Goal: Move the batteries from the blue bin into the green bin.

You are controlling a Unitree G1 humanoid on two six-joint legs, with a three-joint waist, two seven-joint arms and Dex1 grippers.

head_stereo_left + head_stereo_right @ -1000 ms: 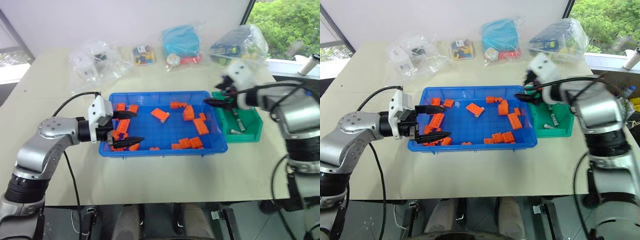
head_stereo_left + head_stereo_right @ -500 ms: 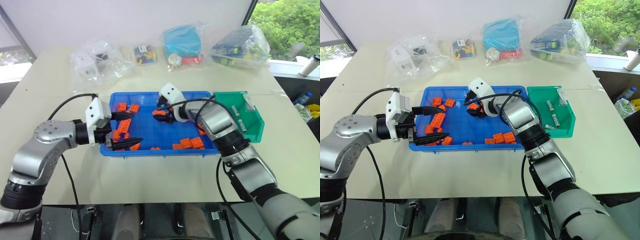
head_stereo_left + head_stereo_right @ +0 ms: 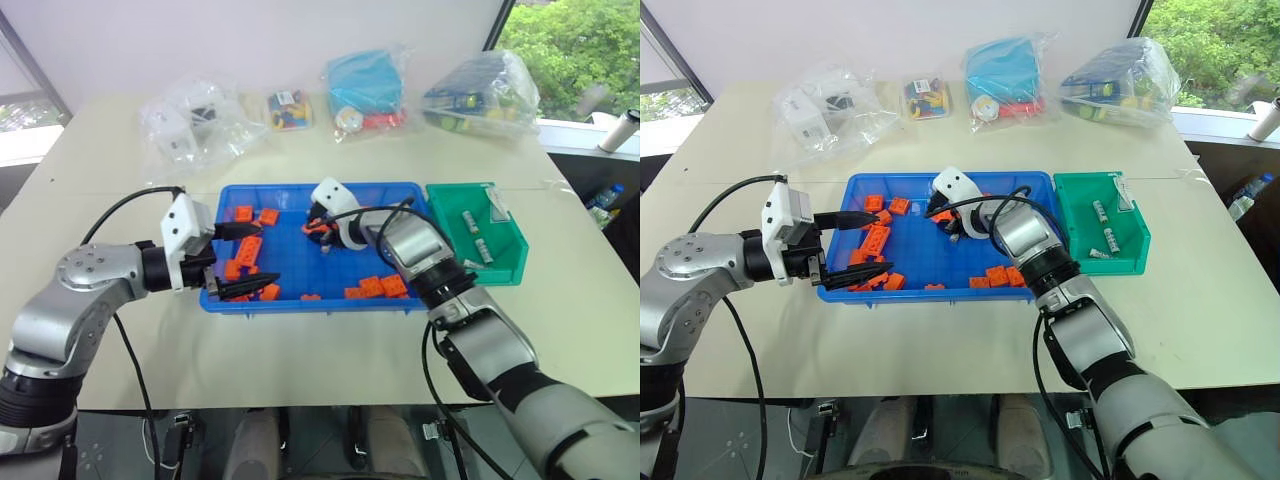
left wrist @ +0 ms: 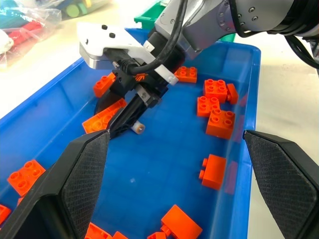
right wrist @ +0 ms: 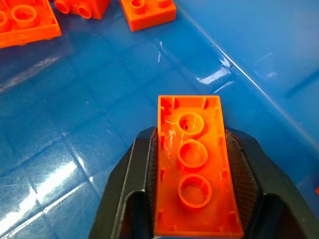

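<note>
I find the blue bin (image 3: 425, 290) at the middle of the bench (image 3: 300, 360), with the green bin (image 3: 505, 262) touching its right end. The blue bin holds scattered orange blocks (image 3: 375, 287), clustered mostly at its left end and near its front right corner. One small battery (image 4: 137, 128) lies on the blue floor beside the tip of the right pincer (image 4: 117, 127). In the green bin I count at least two batteries (image 3: 1102, 212) lying on its floor, with a white label on its far wall.

The right pincer reaches into the middle of the blue bin, pointing down at the floor. Its wrist view shows the fingers (image 5: 124, 184) narrowed on either side of an orange block (image 5: 194, 174), hollow underside facing the camera, so it has hold of a block, not a battery.

The left pincer (image 3: 243, 262) hovers over the blue bin's left end with its fingers (image 4: 84, 174) spread wide and nothing between them.

Clear bags of assorted parts (image 3: 190, 125) lie along the far side of the bench.
</note>
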